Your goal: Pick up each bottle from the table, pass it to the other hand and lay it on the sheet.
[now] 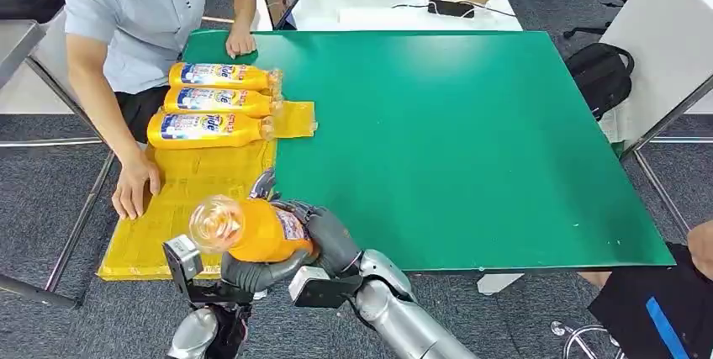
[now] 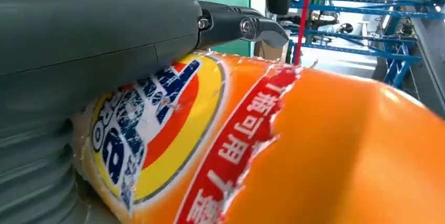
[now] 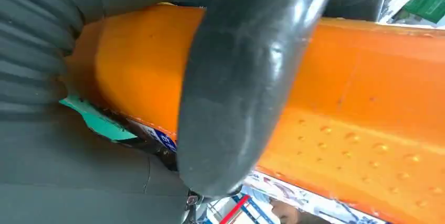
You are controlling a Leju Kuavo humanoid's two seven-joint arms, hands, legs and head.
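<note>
Both hands grip one orange bottle (image 1: 256,233) over the counter's (image 1: 471,140) near left edge: left hand (image 1: 252,273) beneath, right hand (image 1: 324,237) at its side (clear cap toward the camera). Three more bottles (image 1: 210,100) lie on the yellow sheet (image 1: 193,187) farther left, beside a seated person (image 1: 126,31).

The held bottle (image 2: 294,150) shows tilted Chinese characters on its red band beside the left hand (image 2: 78,40); its blue brand lettering, possibly "Tide", is unclear.

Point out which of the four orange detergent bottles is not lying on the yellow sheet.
The bottle gripped between the left hand and right hand at the table's near edge. The other three bottles lie side by side on the yellow sheet.
</note>
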